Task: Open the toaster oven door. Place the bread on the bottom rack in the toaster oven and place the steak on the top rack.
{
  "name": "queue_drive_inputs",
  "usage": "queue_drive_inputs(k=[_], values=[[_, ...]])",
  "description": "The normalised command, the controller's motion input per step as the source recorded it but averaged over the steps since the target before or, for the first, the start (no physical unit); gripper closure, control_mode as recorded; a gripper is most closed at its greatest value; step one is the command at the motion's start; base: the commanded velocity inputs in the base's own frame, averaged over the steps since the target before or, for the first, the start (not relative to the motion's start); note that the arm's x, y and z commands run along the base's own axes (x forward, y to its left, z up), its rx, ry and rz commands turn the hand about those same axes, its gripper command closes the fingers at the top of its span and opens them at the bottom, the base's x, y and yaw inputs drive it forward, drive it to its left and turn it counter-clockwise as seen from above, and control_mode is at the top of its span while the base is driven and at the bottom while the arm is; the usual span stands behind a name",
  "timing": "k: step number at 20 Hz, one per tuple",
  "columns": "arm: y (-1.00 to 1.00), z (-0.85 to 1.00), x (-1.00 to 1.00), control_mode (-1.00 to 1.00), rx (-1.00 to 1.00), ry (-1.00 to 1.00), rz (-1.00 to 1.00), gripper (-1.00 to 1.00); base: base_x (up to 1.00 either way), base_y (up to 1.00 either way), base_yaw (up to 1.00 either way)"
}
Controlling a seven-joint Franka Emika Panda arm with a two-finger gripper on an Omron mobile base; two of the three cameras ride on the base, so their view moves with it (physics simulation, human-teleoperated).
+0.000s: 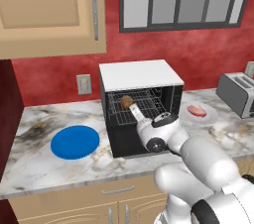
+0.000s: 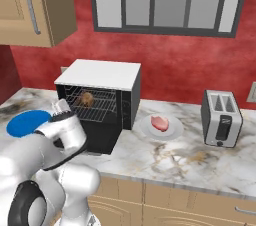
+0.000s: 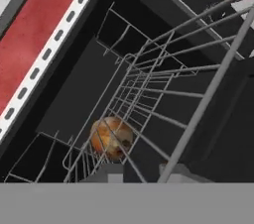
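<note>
The toaster oven [image 1: 140, 75] stands open on the counter. Its black toaster oven door [image 1: 123, 139] hangs down below the opening. The bread [image 1: 127, 102], a round brown bun, lies inside among the rack wires, seemingly on the lower rack [image 1: 149, 111]. My gripper [image 1: 134, 112] reaches into the opening just in front of and below the bread. In the hand view the fingertips [image 3: 108, 173] stand close together, with the bread [image 3: 111, 138] just beyond the left one and nothing between them. The steak [image 1: 197, 111] rests on a white plate [image 1: 208, 117] right of the oven.
A blue plate [image 1: 75, 141] lies on the marble counter left of the oven. A silver slot toaster [image 2: 222, 118] stands at the far right. Upper cabinets [image 1: 49, 10] hang above the left side, and a red wall with a window is behind.
</note>
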Motion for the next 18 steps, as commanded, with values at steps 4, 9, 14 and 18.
queue_drive_inputs(k=[4, 9, 14, 18], values=[[0.0, 0.21, -0.32, -1.0, 0.03, 0.39, 0.0, -1.0, 0.0, 0.0, 0.0], [-0.03, 0.67, -0.14, -1.0, 0.0, 0.34, -0.05, -1.0, 0.0, 0.0, 0.0], [-0.01, 1.0, -0.53, -1.0, 0.0, 0.38, -0.16, -1.0, 0.0, 0.0, 0.0], [-0.02, 1.0, -0.89, -1.0, 0.0, 0.17, -0.07, -1.0, 0.0, 0.0, 0.0]])
